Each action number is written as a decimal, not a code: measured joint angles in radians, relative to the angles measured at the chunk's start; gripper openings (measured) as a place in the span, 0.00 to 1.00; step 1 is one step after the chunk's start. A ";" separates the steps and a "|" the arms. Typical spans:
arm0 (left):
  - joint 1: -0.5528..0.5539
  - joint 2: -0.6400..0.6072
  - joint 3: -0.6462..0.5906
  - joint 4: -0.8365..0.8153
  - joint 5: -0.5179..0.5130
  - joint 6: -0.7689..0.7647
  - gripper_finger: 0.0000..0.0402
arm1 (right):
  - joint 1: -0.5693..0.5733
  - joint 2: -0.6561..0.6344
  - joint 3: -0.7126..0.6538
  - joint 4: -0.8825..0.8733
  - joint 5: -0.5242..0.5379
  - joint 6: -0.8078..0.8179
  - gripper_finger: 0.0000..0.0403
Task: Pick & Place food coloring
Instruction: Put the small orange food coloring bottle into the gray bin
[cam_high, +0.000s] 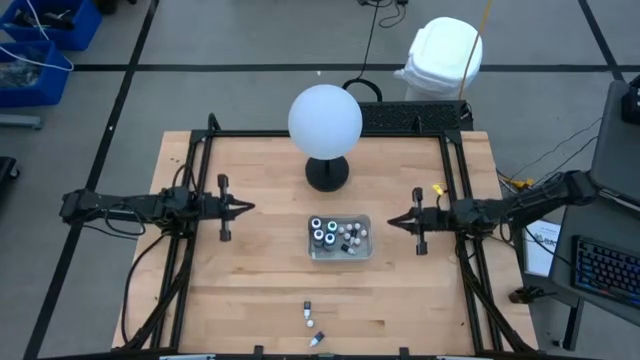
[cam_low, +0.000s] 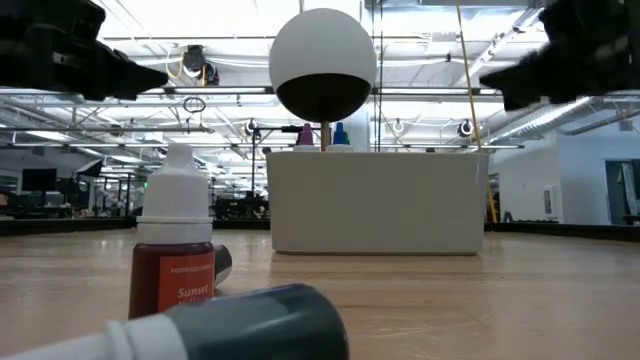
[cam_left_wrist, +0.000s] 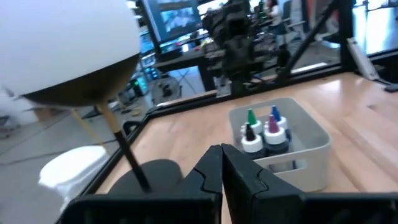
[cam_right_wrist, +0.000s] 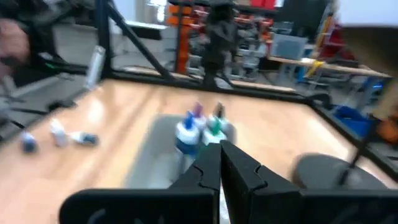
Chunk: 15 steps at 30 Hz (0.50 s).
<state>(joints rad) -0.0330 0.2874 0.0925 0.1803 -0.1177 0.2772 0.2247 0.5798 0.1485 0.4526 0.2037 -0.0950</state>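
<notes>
Overhead camera looks straight down on my whole light wooden table (cam_high: 250, 300), both my arms in frame, floor around it. Low camera sits at tabletop height at the near edge, faces level across into the room; very close to a small orange-red dropper bottle with a white cap (cam_low: 174, 245) and a grey one lying down (cam_low: 255, 322). My left wrist camera looks forward past my own fingers toward my other arm; my right wrist camera faces back the opposite way. All four views share the clear rectangular plastic tray (cam_high: 340, 253) of bottles; three also catch the big white globe on its black base (cam_high: 325, 120).
</notes>
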 joint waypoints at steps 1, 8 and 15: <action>0.000 0.000 0.000 0.000 -0.014 -0.003 0.03 | 0.010 0.045 0.031 0.001 -0.004 0.015 0.00; 0.000 0.000 0.000 0.003 -0.097 -0.001 0.02 | 0.133 0.440 0.337 -0.091 0.001 0.096 0.00; 0.000 0.000 0.000 0.003 -0.146 -0.141 0.06 | 0.262 0.841 0.759 -0.248 0.029 0.107 0.00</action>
<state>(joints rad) -0.0330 0.2874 0.0925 0.1837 -0.2642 0.1359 0.4864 1.4211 0.9079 0.2048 0.2325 0.0116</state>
